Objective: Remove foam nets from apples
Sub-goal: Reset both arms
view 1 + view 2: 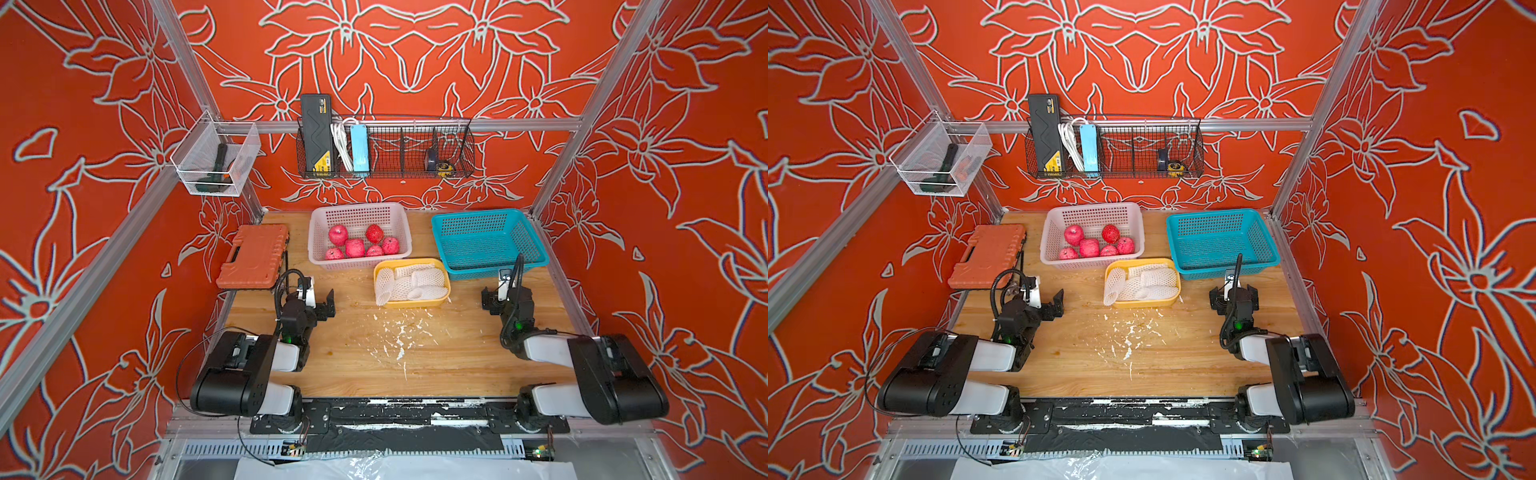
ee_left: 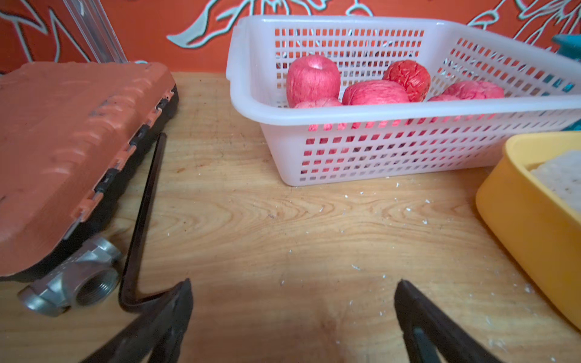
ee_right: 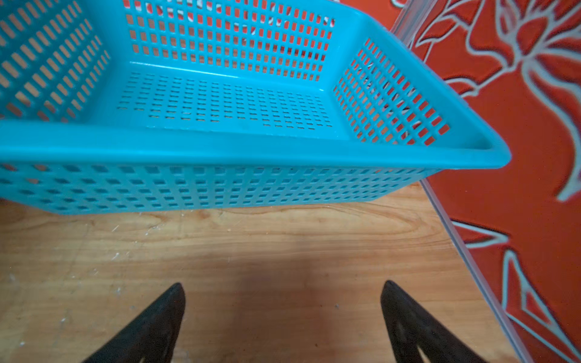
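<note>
— What's sitting nearest?
— Both arms are hanging low over the tabletop (image 1: 457,361). The left fingers (image 2: 415,314) are standing spread wide and holding nothing; the right fingers (image 3: 163,317) are gaping just as wide, also gripping nothing.
— Anything lying in the way?
— White flakes (image 1: 399,332) are littering the wood between the arms. Just beside the left fingers, a black hex key (image 2: 141,213) and a metal pipe fitting (image 2: 78,283) are lying by an orange tool case (image 1: 253,255).
— And the foam nets (image 1: 409,282)?
— They're piling up in a yellow tub (image 1: 411,303), with one drooping over its rim. Behind it, six apples (image 1: 355,247) are sitting bare in a white basket (image 1: 357,212). A blue basket (image 1: 478,249) is standing just ahead of the right fingers.
— Farther back?
— A wire rack (image 1: 415,145) on the wall is holding a black box (image 1: 318,133), a white cable (image 1: 340,141), a blue power strip (image 1: 359,149) and a tape measure (image 1: 440,164). The box's yellow label is showing print too small to read. A mesh bin (image 1: 195,153) is hanging at the left.
</note>
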You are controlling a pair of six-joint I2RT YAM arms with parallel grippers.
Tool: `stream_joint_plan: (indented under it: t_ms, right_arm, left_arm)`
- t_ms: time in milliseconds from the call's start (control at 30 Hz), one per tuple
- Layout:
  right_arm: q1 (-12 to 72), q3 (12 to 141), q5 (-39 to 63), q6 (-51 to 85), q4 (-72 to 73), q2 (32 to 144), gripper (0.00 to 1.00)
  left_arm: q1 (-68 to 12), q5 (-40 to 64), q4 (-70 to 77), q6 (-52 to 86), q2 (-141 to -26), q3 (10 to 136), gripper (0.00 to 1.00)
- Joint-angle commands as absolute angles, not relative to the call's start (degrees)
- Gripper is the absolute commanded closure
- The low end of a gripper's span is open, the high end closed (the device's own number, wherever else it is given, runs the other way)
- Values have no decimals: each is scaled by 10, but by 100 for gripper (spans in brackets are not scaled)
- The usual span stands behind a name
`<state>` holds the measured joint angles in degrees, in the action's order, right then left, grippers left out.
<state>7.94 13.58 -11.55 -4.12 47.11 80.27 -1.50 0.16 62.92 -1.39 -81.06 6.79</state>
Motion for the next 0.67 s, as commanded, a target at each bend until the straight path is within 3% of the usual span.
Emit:
stream_joint_plan:
  t_ms: [0,633]
  right_arm:
    - [69,143,-79,-52,523,799,3]
    - [25,189,-40,-17,451,811,2]
  left_arm:
    - [-14,9,688,-10,-805,71,1]
    - [-19,0,686,-13,-812,75,1]
